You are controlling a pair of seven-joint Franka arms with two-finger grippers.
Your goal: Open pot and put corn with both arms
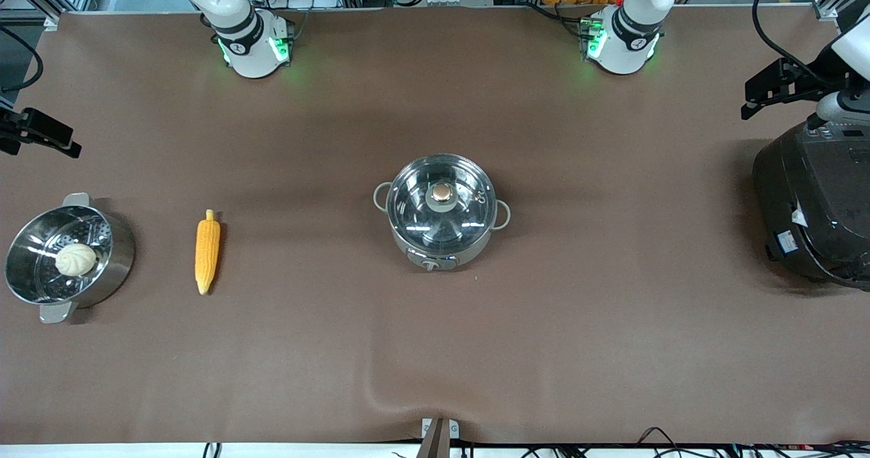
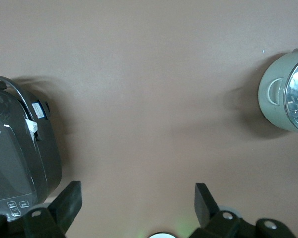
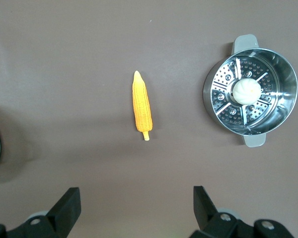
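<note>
Right now both tools are up in the air, gaping wide and holding nothing. Left tool [image 2: 134, 206] hangs over bare surface between the black cooker [image 1: 815, 206] and the pot [image 1: 440, 213], near the edge at the left arm's end; right tool [image 3: 134, 206] hangs over the stretch toward the right arm's end, looking down on the corn [image 1: 207, 251] and the steel steamer pot [image 1: 68, 257] with its white bun [image 1: 75, 259]. Neither tool touches anything, nothing started. Pot sits mid-surface, glass lid [image 1: 440, 206] on, lid knob [image 1: 442, 196] centred, control knob facing the front-camera edge. Corn lies flat, well apart from the pot, between it and the steamer, tapered tip toward the front-camera edge. Step in hand looks like lid off first: left tool should come straight down over the lid knob, close squarely on it, lift vertically so the lid clears the rim without dragging the pot. Right tool best pinches the corn across its thick middle, fingers crosswise to its length, since it may roll. Writing: small markings on the cooker's panel and a white sticker on its side, unreadable; no brand legible on the pot.
</note>
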